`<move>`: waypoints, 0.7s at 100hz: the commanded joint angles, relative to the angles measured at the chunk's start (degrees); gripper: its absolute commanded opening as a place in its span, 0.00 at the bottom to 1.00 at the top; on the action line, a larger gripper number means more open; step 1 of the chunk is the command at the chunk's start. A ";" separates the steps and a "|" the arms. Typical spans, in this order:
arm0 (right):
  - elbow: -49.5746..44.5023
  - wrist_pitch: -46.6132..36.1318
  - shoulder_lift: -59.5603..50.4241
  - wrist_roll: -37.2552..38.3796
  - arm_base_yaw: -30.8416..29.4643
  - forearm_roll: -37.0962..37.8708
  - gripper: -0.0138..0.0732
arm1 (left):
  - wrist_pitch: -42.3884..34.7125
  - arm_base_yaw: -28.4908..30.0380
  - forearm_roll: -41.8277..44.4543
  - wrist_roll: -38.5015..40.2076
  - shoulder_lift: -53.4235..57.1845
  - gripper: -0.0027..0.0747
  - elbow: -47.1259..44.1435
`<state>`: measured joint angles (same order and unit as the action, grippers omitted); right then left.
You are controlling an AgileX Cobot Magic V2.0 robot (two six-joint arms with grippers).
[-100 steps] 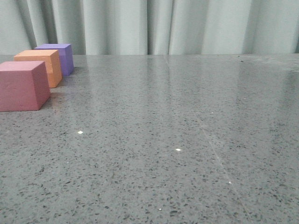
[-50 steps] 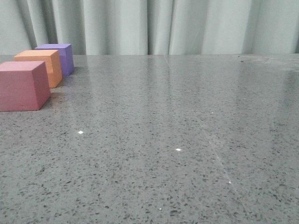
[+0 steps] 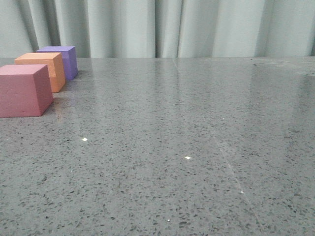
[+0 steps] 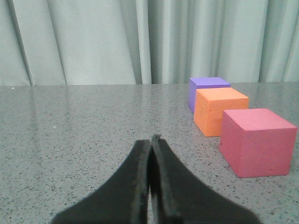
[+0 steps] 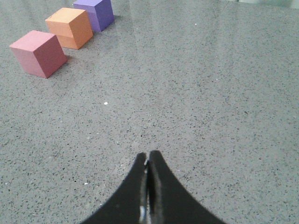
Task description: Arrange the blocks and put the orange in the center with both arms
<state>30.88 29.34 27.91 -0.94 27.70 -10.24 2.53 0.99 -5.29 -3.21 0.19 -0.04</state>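
Note:
Three blocks stand in a row at the table's far left. The pink-red cube (image 3: 23, 90) is nearest, the orange (image 3: 43, 70) stands between, and the purple cube (image 3: 62, 60) is farthest. The same row shows in the left wrist view as pink-red cube (image 4: 256, 141), orange (image 4: 218, 110) and purple cube (image 4: 208, 89), and in the right wrist view as pink-red cube (image 5: 39, 52), orange (image 5: 70, 27) and purple cube (image 5: 94, 13). My left gripper (image 4: 151, 139) is shut and empty, low over the table, apart from the cubes. My right gripper (image 5: 147, 155) is shut and empty, well away from them. Neither gripper shows in the front view.
The grey speckled table (image 3: 187, 137) stretches wide to the right of the cubes. A pale pleated curtain (image 3: 167, 27) hangs behind the table's far edge.

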 commanded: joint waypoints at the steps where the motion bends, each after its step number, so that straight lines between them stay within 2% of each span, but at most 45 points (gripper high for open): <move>1: 1.38 -3.56 0.03 -0.55 -0.22 0.28 0.02 | -4.23 -0.04 -0.62 0.43 1.92 0.01 -1.17; 33: 1.38 -5.98 -0.03 -0.55 -0.91 0.70 0.02 | -4.23 -0.04 -0.62 0.43 1.92 0.01 -1.17; 47: -0.48 -14.69 -0.03 -0.55 -4.35 2.20 0.02 | -4.23 -0.04 -0.62 0.43 1.92 0.01 -1.17; 70: -10.82 -34.10 -2.12 -0.55 -10.96 2.84 0.02 | -4.23 -0.04 -0.62 0.43 1.92 0.01 -1.17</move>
<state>21.75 5.78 26.86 -0.94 18.90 -8.06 2.53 0.99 -5.29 -3.21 0.19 -0.04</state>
